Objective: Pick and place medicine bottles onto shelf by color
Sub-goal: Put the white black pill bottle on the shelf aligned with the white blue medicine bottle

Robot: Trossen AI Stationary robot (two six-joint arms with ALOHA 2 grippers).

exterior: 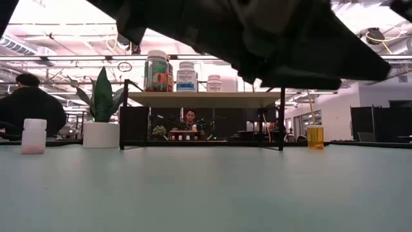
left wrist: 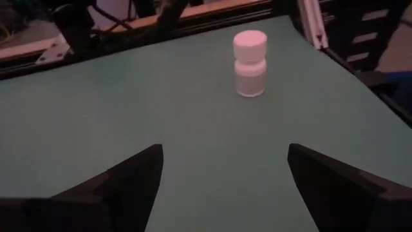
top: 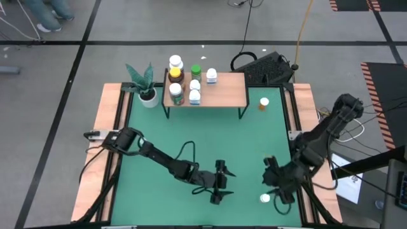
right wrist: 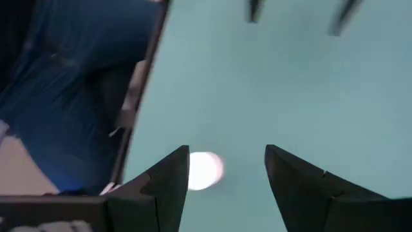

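The light-wood shelf (top: 222,90) (exterior: 206,98) stands at the table's far side with several bottles on its left half: amber ones (top: 175,75), a green one (top: 196,70) and white-and-blue ones (top: 212,76). An orange bottle (top: 264,103) (exterior: 315,136) stands on the table right of the shelf. A pale pink, white-capped bottle (top: 265,198) (exterior: 33,135) (left wrist: 250,64) stands upright near the near right corner. My right gripper (top: 275,188) (right wrist: 226,154) hovers open just above it, pointing down; the cap (right wrist: 205,170) shows beside one finger. My left gripper (top: 224,182) (left wrist: 222,167) is open, low over the near middle, facing that bottle.
A small white pot with a green plant (top: 146,86) (exterior: 102,116) stands left of the shelf. A black object (top: 267,69) lies beyond the far right corner. The shelf's right half is bare board. People show in the room behind the table.
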